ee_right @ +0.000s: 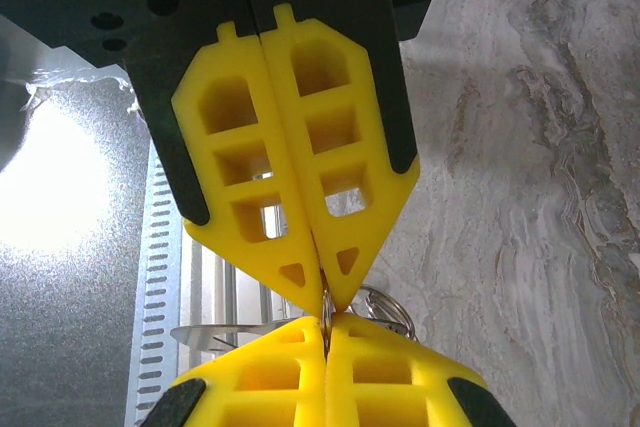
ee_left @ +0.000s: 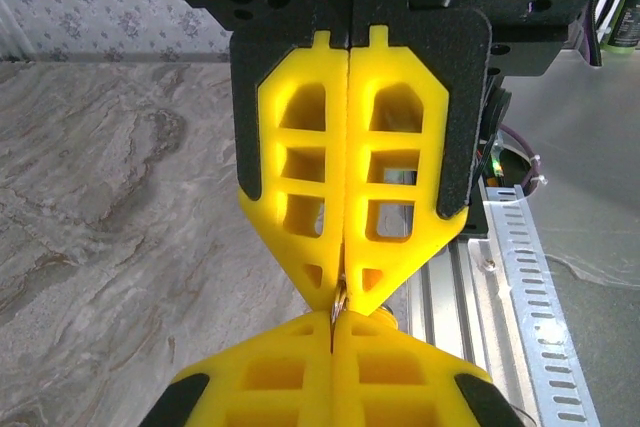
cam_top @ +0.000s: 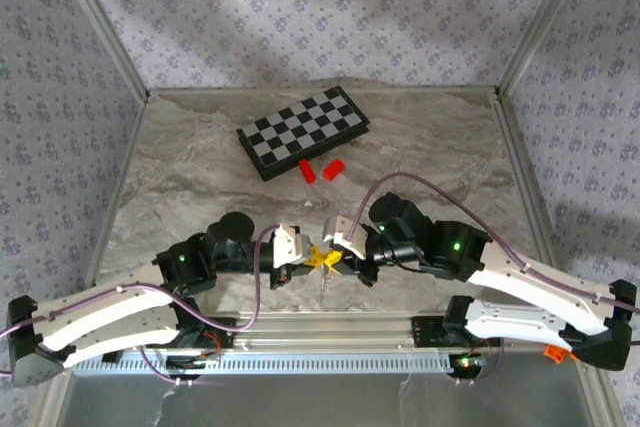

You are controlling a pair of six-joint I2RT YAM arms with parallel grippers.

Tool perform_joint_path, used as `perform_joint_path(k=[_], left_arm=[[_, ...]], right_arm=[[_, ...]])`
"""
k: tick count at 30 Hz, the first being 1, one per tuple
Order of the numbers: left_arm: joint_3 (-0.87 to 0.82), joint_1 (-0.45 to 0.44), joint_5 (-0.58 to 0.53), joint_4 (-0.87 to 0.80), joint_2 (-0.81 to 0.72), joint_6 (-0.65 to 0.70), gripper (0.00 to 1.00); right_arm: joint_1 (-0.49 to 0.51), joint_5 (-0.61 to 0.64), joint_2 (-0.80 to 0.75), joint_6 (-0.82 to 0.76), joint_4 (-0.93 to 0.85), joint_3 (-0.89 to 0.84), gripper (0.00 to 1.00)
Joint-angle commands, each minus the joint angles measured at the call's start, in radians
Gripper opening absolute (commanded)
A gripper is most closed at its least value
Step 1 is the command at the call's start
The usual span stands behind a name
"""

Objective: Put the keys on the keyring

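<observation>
left gripper point(cam_top: 315, 258) and right gripper point(cam_top: 334, 257) meet tip to tip, lower centre of the top view, just above the near rail point(cam_top: 330, 359). both sets of jaws are pressed together, no gap in either wrist view. a metal sliver point(ee_left: 340, 299) sits in the seam where the tips touch.

keyring point(ee_right: 386, 303): wire loops poking out just right of the tips, low centre of the right wrist view. key point(ee_right: 214, 335): probably the flat silvery blade sticking out left of those tips, not certain. can't tell which gripper has which part. a thin strand point(cam_top: 323, 281) hangs below the tips in the top view. chessboard point(cam_top: 305, 133) and red blocks point(cam_top: 307, 171) are well apart, upper centre, not involved.

my read: threading step, mid-task. to do it well, one side clamps firm as an anchor while the other makes small slow twists along the ring's coil. keep the tips aligned, no pulling apart. risk: the part slips out and drops onto the rail.
</observation>
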Motion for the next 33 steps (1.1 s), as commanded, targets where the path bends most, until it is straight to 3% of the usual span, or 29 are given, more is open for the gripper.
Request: perform_joint_path(k=[1,16,19,21,31,33], left_arm=[[-0.005,-0.006,0.015,0.106,-0.007,-0.018,0.00],[-0.024,-0.006,0.023,0.168,-0.040,-0.029,0.00],[-0.031,-0.006,0.026,0.185,-0.052,-0.034,0.00],[-0.041,-0.006,0.028,0.202,-0.074,-0.039,0.00],[-0.045,-0.006,0.058,0.233,-0.098,-0.043,0.00],[-0.048,-0.007,0.063,0.241,-0.098,-0.047,0.00]], right_arm=[[0.005,-0.042,-0.012,-0.013,0.042,0.021,0.00],[0.025,-0.034,-0.086,-0.013,0.130,-0.054,0.00],[0.024,-0.012,-0.097,0.004,0.139,-0.059,0.18],[0.020,-0.006,-0.114,0.020,0.153,-0.072,0.22],[-0.007,-0.018,-0.160,0.053,0.190,-0.097,0.24],[-0.010,-0.019,-0.160,0.054,0.197,-0.097,0.21]])
